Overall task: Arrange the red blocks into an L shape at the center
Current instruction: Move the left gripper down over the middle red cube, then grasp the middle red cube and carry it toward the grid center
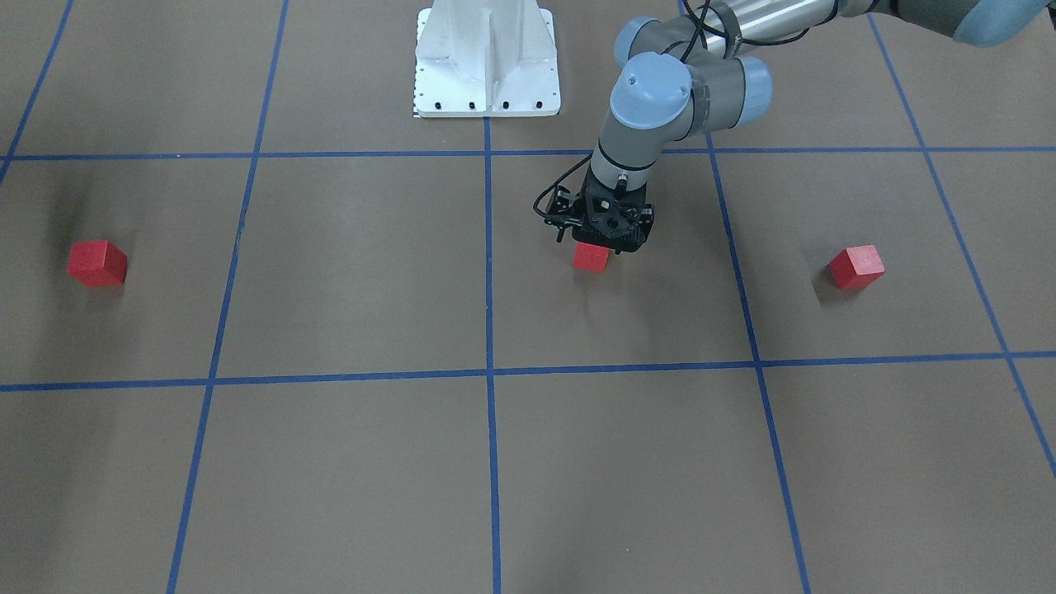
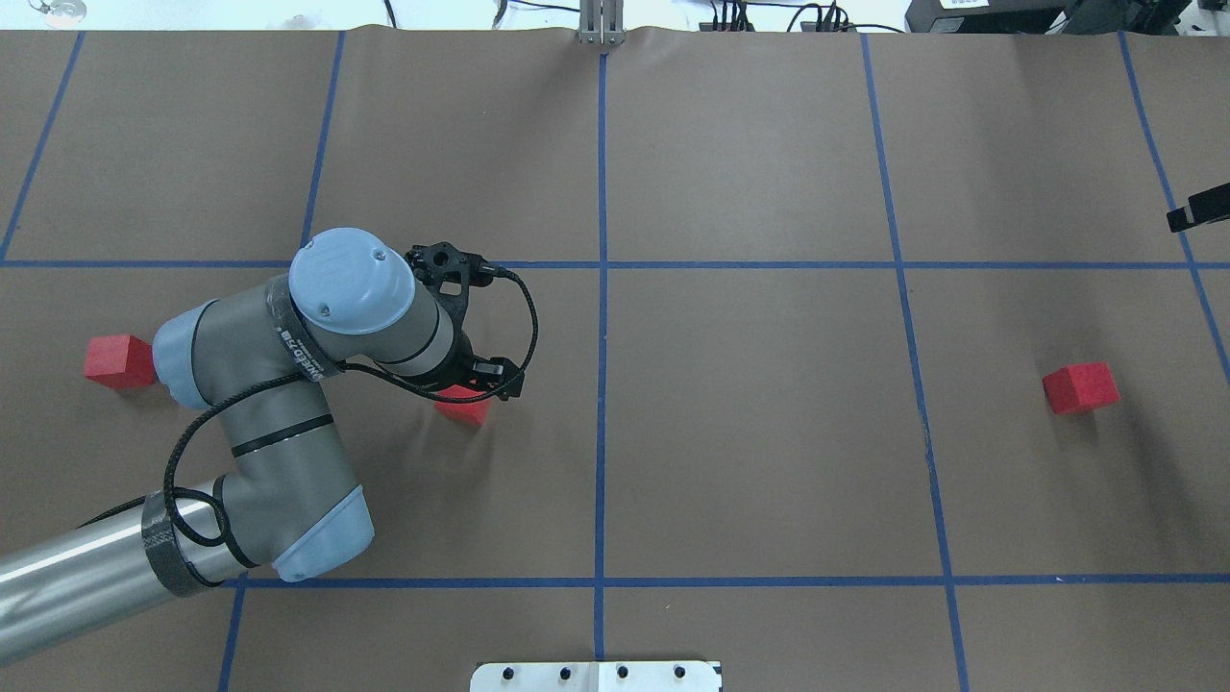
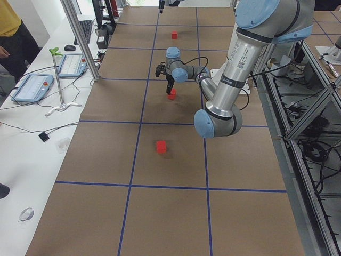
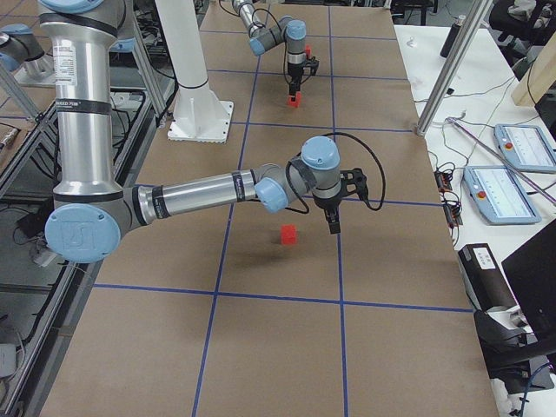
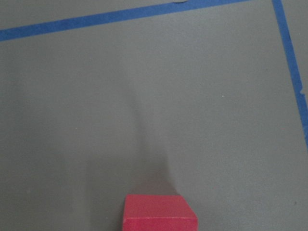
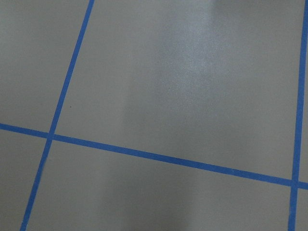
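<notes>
Left fingers (image 3: 170,88) low over the middle red block (image 1: 591,256) near the middle blue line (image 1: 488,272), grip unclear to me, outer red blocks (image 1: 856,267) (image 1: 97,263) well apart, right fingers (image 4: 334,228) aloft, state I cannot tell.

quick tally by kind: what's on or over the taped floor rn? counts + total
Red blocks: 3
Robot arms: 2
White base: 1
Total: 6
</notes>
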### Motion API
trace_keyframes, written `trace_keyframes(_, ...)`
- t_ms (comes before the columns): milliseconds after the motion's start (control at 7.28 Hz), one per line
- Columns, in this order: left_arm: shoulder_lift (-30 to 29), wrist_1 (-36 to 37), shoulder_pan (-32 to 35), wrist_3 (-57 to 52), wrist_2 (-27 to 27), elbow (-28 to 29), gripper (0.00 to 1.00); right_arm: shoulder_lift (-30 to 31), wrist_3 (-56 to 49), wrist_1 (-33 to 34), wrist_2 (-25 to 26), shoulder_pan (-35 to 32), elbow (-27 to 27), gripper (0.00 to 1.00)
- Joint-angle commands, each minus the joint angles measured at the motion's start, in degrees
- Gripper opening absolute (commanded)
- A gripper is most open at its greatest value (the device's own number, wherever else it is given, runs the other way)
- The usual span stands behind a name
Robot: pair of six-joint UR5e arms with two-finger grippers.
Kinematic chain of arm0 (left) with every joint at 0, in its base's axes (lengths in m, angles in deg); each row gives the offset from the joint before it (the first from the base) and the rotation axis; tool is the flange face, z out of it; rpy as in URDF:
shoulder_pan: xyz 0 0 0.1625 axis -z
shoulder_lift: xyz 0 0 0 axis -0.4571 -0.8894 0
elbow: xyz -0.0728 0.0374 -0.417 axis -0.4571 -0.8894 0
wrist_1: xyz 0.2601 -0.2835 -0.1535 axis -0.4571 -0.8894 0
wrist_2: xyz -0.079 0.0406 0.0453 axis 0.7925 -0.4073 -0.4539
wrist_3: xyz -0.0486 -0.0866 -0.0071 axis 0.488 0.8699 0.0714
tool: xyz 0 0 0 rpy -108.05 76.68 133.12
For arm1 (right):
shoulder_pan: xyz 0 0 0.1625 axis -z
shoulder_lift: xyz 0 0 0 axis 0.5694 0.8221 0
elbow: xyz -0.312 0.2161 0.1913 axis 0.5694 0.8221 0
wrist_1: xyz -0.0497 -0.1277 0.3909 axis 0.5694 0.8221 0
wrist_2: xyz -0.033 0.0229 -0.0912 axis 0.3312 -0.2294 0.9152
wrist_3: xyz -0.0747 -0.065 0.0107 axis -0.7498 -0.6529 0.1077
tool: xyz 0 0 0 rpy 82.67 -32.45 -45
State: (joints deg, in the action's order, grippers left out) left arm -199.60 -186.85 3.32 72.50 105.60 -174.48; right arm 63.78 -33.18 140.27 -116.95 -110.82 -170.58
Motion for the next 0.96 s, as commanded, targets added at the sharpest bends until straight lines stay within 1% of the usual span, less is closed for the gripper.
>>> trace_keyframes(0,0.2,-0.1,-0.3,0.0,-0.1,1.3,0.95,0.0,0.0,0.1,0.0,0.2,0.1,1.00)
trace_keyframes(137,0.3,-0.1,-0.4,-0.1,0.0,1.4,0.94,0.0,-0.1,0.1,0.0,0.3,0.2,1.00)
trace_keyframes(412,0.1,-0.2,-1.2,-0.1,0.0,1.4,0.86,0.0,-0.1,0.0,0.1,0.3,0.5,1.00)
trace_keyframes(549,0.1,-0.3,-1.6,-0.1,0.0,1.8,0.78,0.0,-0.2,0.0,0.1,0.2,0.5,1.00)
trace_keyframes(687,0.1,-0.3,-1.6,0.0,0.0,1.8,0.48,0.0,-0.2,0.0,0.1,0.3,0.5,1.00)
trace_keyframes(824,-0.1,0.0,-1.4,0.1,0.1,1.0,0.27,0.0,-0.2,0.0,0.1,0.3,0.5,1.00)
